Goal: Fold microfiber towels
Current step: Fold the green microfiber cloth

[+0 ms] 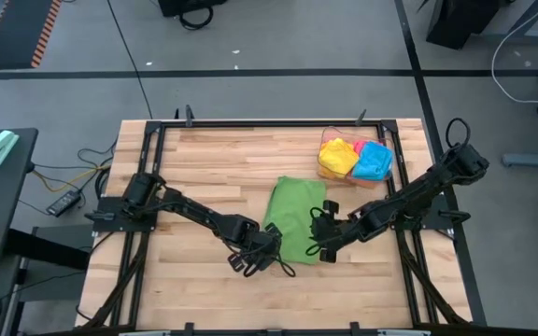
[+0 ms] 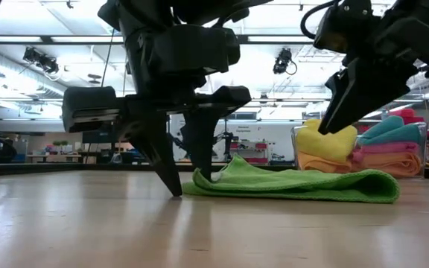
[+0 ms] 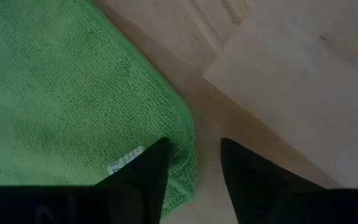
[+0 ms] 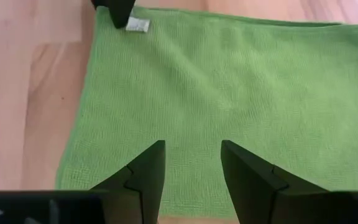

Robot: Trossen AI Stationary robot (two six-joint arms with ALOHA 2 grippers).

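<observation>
A green microfiber towel [image 1: 294, 219] lies folded flat on the wooden table, in more than one layer in the low view [image 2: 296, 184]. My left gripper [image 3: 191, 180] is open at the towel's near left corner, pointing steeply down. One finger is over the cloth by a white label [image 3: 124, 162], the other over bare wood. My right gripper [image 4: 192, 168] hangs open above the towel's near right part [image 1: 323, 245], clear of it in the low view [image 2: 337, 119]. Yellow, blue, pink and orange towels [image 1: 355, 159] lie in a clear bin. My left gripper comes from above, slanting down. One fingertip [image 2: 213, 176] stands at the green towel's near left corner [image 3: 180, 155] beside the white label, and the other [image 2: 176, 190] reaches the bare wood next to the towel's edge. Whether the fingertip touches the cloth I cannot tell.
The clear plastic bin [image 1: 386, 149] stands at the table's far right, close behind the green towel. Bare wood stretches over the table's left half [image 1: 204, 159] and along the near edge. The black frame rails [image 1: 148, 187] run along the table's sides.
</observation>
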